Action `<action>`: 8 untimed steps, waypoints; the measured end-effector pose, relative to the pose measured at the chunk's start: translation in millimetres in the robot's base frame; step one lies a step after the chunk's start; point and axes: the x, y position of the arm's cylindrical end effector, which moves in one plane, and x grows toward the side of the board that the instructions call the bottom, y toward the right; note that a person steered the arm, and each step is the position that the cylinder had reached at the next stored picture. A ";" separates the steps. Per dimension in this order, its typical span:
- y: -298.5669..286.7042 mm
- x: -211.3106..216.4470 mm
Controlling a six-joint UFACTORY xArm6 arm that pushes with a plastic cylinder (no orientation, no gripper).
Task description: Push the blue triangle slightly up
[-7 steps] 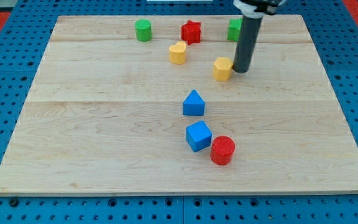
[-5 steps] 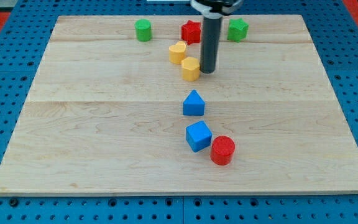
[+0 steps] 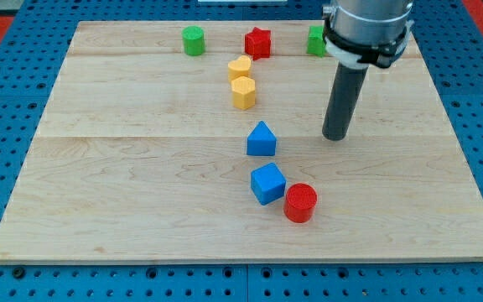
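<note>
The blue triangle [image 3: 261,139] sits near the middle of the wooden board [image 3: 124,168]. My tip [image 3: 335,136] rests on the board to the triangle's right, about level with it and well apart from it. The dark rod rises from the tip toward the view's top right. Nothing touches the triangle.
A blue cube [image 3: 267,183] and a red cylinder [image 3: 300,202] lie below the triangle. A yellow block [image 3: 243,92] and a yellow heart [image 3: 240,68] lie above it. A green cylinder [image 3: 193,40], a red star [image 3: 258,42] and a partly hidden green block [image 3: 315,40] line the top edge.
The yellow block was pushed left to just under the yellow heart. My tip then moved away to the right and down, to the right of the blue triangle.
</note>
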 end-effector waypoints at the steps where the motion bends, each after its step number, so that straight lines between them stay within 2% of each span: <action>1: -27.9 15.0; 3: -114.0 10.5; 5: -129.5 44.0; 7: -148.1 12.8; 8: -148.1 13.5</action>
